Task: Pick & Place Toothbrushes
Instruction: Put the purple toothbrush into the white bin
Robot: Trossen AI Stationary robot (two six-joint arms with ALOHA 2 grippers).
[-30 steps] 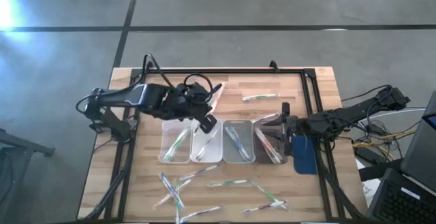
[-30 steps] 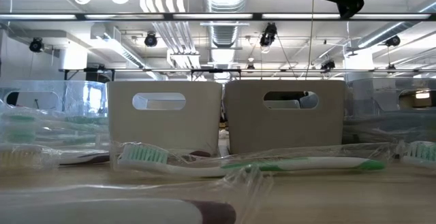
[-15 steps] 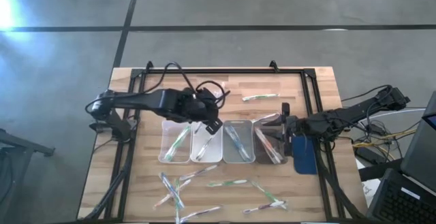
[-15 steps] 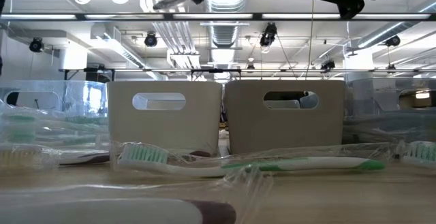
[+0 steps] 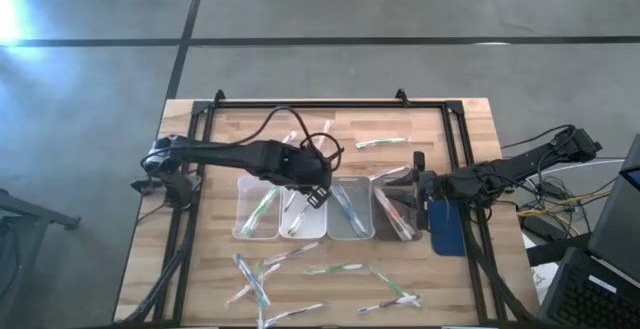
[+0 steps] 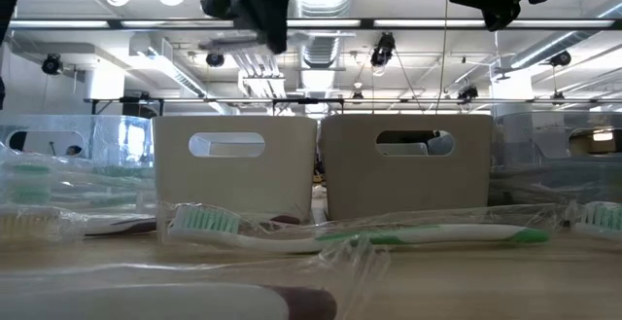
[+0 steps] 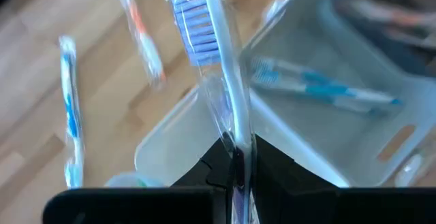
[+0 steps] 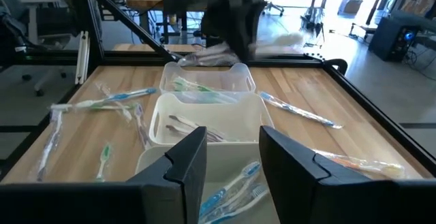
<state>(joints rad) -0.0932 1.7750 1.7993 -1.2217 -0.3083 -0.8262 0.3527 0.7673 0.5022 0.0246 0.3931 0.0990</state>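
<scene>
Wooden worktop (image 5: 440,269), concrete floor (image 5: 400,69). Blue-bristled toothbrush (image 7: 216,60) is pinched in left pincer (image 7: 236,157), roughly level over trays (image 5: 350,231); right pincer (image 8: 233,157) is spread.

A wooden table (image 5: 200,269) carries four trays (image 5: 257,209) in a row at its middle; wrapped toothbrushes (image 5: 300,269) lie scattered along the near edge, three near the far edge.

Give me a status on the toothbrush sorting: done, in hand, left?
Done: all four trays hold toothbrushes. In hand: left gripper is shut on a blue-bristled toothbrush above the trays; right gripper waits open beside them. Left: three loose toothbrushes behind the trays, several at the front.
</scene>
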